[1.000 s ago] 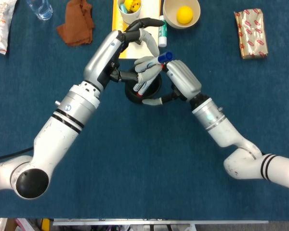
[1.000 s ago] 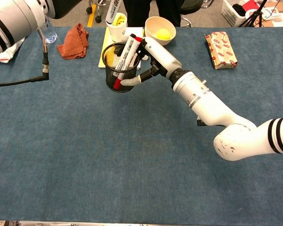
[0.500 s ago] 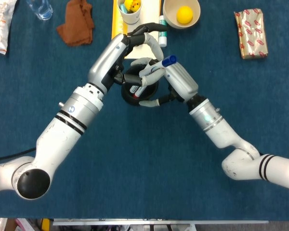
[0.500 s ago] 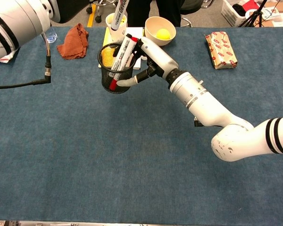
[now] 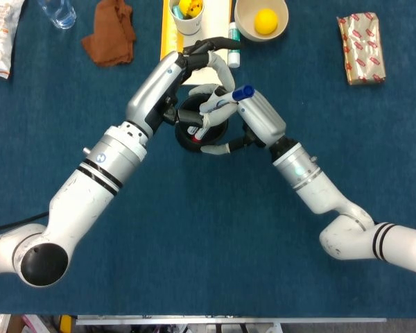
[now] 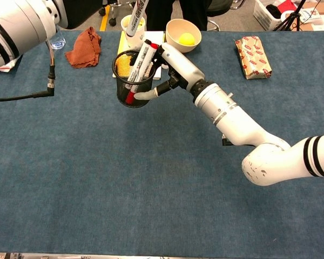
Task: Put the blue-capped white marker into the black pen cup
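Chest view: black pen cup [image 6: 132, 91] holds red-capped marker [image 6: 134, 86] (tilted).

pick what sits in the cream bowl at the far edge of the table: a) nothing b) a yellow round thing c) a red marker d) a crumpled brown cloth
b: in the head view the cream bowl holds a yellow round thing, while the brown cloth lies apart on the table, further left.
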`<state>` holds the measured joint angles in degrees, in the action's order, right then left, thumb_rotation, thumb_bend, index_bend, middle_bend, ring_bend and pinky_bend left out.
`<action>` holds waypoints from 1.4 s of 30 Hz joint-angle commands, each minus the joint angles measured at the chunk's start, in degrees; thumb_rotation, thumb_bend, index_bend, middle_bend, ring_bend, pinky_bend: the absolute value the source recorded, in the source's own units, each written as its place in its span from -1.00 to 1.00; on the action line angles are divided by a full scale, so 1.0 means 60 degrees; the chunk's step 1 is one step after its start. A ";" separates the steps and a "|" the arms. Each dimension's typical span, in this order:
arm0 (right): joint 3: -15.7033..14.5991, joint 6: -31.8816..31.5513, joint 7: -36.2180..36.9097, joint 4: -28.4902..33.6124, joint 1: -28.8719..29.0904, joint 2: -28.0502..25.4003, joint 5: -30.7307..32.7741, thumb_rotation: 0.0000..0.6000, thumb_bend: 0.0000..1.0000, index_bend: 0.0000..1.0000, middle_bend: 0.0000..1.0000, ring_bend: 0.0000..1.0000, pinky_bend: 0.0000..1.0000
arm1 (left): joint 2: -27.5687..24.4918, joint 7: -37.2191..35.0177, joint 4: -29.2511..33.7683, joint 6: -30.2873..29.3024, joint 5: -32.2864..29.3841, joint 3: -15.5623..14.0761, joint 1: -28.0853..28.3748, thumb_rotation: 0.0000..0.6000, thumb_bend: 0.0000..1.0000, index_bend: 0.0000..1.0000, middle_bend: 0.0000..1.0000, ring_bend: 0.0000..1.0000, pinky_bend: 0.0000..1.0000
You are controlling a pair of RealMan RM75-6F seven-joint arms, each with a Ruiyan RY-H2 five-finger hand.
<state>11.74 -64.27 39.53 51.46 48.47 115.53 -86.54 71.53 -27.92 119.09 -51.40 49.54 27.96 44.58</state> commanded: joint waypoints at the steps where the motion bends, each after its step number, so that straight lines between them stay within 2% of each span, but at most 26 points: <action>1: -0.0004 -0.0008 0.0006 -0.0006 0.0002 -0.0001 -0.0002 1.00 -1.00 -0.15 0.11 0.01 -0.10 | 0.0001 -0.0044 -0.0009 0.0026 0.0005 0.0014 -0.0008 1.00 -0.01 0.24 -0.63 -0.86 -0.66; 21: -0.0051 -0.0027 0.0014 -0.0092 0.0010 0.0037 0.0008 1.00 -1.00 -0.15 0.11 0.01 -0.10 | -0.0120 -0.0371 -0.0054 0.0304 0.0139 0.0050 -0.0113 1.00 -0.01 -0.06 -0.65 -0.86 -0.66; 42: -0.0126 -0.0070 0.0057 -0.0242 -0.0035 0.0099 -0.0011 1.00 -1.00 -0.15 0.11 0.01 -0.10 | -0.0195 -0.0289 -0.0072 0.0390 0.0103 -0.0064 -0.0121 1.00 -0.01 -0.12 -0.66 -0.86 -0.66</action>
<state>10.99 -64.69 39.87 50.02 48.26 116.11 -86.61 70.38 -29.64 118.66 -49.06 50.15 27.58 43.86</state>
